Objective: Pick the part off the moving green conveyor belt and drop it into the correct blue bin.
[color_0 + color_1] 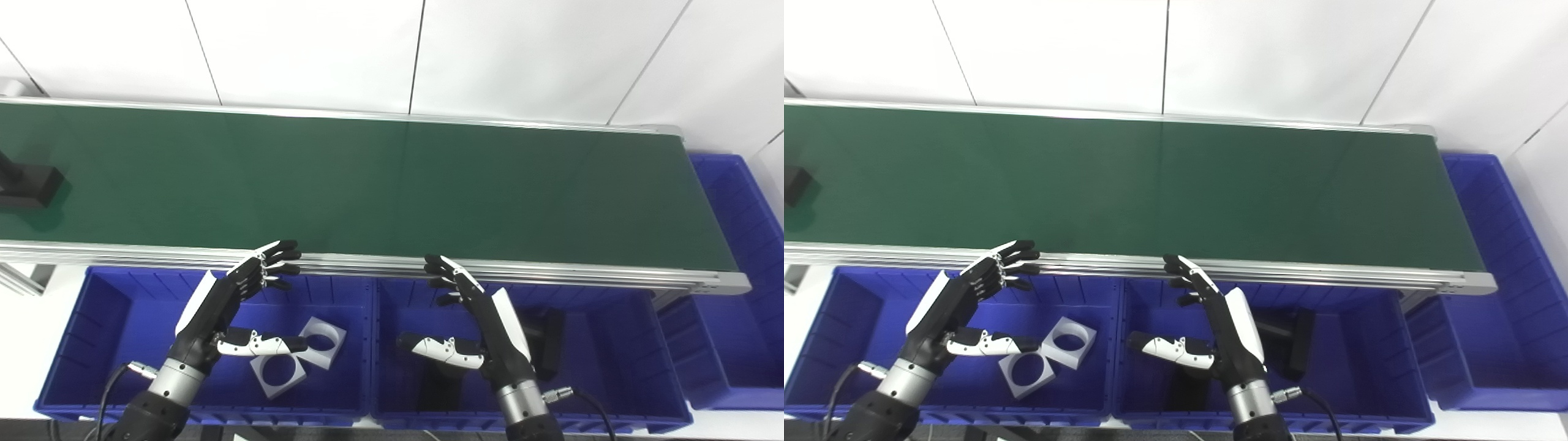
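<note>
The left hand (236, 306) and the right hand (474, 318) both hover with fingers spread and thumbs out, holding nothing, poised over the blue bins just below the near rail of the green conveyor belt (367, 184), probably so either can reach up once a part comes alongside. Under the left hand, the left bin (92, 331) holds two white square parts (300, 355) with round holes; the middle bin (612, 343) under the right hand holds black parts (545, 343). The black part (24, 184) rides at the belt's far left end, well apart from both hands, nearer the left one.
</note>
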Controlling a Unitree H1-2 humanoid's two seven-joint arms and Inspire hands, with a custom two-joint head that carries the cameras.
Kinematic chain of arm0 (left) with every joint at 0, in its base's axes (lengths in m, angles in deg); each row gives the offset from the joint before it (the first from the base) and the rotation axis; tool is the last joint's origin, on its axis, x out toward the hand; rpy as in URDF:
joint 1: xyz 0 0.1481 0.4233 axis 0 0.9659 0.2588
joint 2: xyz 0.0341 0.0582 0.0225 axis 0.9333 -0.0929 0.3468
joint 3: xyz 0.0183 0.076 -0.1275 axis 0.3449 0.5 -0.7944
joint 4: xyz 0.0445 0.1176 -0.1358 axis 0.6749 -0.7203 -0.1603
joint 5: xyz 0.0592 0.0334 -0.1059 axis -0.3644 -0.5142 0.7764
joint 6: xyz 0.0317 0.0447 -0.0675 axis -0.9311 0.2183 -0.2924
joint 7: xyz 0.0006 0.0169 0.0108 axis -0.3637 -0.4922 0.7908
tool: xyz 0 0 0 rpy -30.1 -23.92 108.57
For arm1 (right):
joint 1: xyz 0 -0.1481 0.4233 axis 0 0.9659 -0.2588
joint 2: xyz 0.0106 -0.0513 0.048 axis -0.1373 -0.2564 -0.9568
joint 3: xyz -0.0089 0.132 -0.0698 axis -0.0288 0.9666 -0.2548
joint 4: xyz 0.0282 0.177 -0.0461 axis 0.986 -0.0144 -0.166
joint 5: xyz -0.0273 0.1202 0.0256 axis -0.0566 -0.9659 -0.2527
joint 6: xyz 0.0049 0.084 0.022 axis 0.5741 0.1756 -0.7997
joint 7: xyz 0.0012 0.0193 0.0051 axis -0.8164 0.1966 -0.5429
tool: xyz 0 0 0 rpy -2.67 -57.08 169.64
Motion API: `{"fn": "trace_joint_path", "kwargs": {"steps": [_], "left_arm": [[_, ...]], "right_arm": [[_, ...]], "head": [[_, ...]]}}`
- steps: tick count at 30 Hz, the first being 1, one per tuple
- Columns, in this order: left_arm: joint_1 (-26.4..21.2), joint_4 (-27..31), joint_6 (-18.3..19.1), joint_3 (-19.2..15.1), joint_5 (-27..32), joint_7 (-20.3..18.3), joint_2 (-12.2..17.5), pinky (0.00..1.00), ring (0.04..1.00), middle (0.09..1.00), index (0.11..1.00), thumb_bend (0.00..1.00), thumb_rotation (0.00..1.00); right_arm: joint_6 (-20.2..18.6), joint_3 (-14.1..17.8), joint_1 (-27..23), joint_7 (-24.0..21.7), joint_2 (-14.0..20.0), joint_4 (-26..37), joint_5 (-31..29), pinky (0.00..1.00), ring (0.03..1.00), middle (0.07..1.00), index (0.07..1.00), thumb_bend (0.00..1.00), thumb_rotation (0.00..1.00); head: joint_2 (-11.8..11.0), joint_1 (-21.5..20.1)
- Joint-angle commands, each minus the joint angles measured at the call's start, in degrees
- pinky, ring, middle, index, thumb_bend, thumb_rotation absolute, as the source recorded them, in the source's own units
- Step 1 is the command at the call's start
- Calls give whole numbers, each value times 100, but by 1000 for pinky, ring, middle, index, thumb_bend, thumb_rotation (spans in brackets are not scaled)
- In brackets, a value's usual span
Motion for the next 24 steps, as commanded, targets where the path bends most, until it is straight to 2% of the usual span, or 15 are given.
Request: {"fn": "trace_joint_path", "kwargs": {"steps": [1, 24], "left_arm": [[-46, 120, -200, -33, 101, 54, 50, 644, 748, 820, 842, 865, 170], [-35, 109, -261, -27, 86, 64, 37, 641, 748, 820, 844, 859, 174]], "right_arm": [[10, -27, -52, 34, -71, 137, -21, 655, 770, 824, 849, 788, 456], [-85, -26, -29, 9, -56, 193, -1, 657, 770, 825, 849, 787, 449]], "head": [[5, 2], [-2, 96]]}}
